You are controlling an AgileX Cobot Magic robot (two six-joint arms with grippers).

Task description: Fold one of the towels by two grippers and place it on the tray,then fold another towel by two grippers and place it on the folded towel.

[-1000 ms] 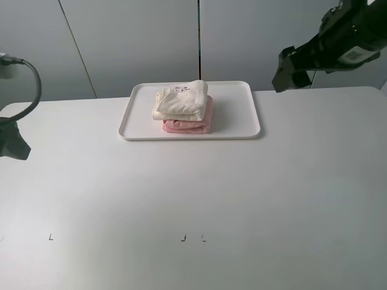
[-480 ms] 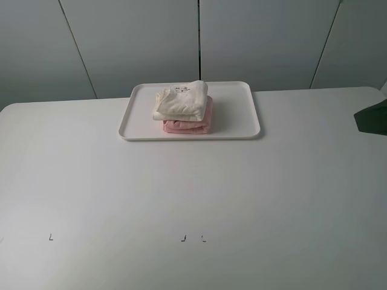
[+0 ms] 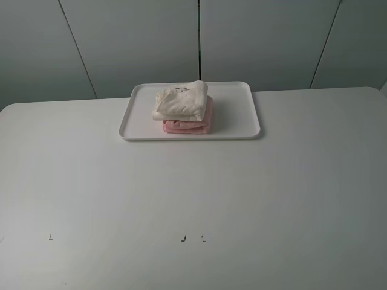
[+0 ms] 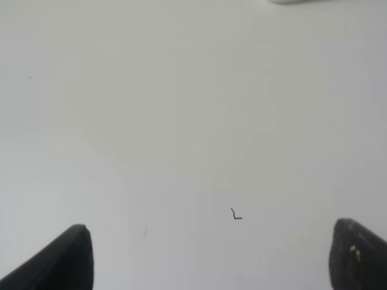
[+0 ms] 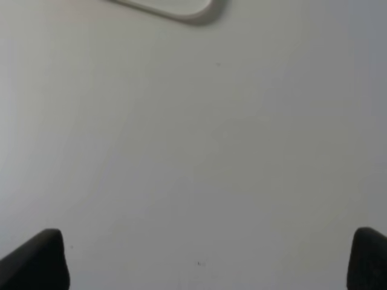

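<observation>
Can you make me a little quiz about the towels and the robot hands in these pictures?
1. True or false: the cream towel lies on top of the pink towel.
2. What do both towels rest on?
A. the bare table
B. the white tray
C. a basket
3. Fill in the gap: the left gripper and the right gripper each show two dark fingertips set far apart, so both are ____.

Key
1. True. The two folded towels make one stack.
2. B. The stack sits on the tray at the far side of the table.
3. Open. Only bare table shows between the fingertips.
</observation>
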